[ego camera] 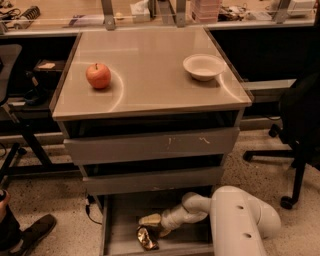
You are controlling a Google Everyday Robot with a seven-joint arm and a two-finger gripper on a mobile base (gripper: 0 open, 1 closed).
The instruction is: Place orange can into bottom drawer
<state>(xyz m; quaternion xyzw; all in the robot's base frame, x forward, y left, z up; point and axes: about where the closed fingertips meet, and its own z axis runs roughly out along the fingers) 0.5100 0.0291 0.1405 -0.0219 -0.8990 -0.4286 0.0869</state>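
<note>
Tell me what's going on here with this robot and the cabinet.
The robot's arm reaches down into the open bottom drawer. Its gripper is right at the orange can, which sits low inside the drawer near the front. Up on the cabinet top, a red apple and a white bowl sit untouched.

Office: cluttered desks, swivel chair
</note>
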